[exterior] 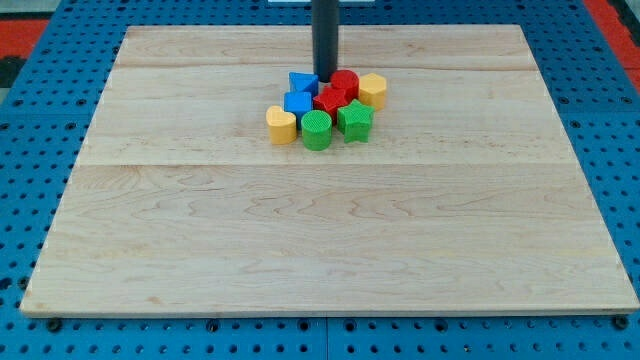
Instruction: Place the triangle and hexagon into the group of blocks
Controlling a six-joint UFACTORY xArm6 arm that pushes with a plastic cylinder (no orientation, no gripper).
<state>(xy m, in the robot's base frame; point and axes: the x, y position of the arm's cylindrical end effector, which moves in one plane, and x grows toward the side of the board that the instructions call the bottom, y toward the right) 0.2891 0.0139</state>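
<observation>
My tip comes down from the view's top into the upper middle of a tight group of blocks. A blue triangle lies just left of the tip and a red cylinder just right of it. A red star sits directly below the tip. A yellow hexagon touches the group's right side. A blue cube, a yellow heart-like block, a green cylinder and a green star form the lower part.
The blocks lie on a wooden board, in its upper middle part. A blue pegboard surface surrounds the board on all sides.
</observation>
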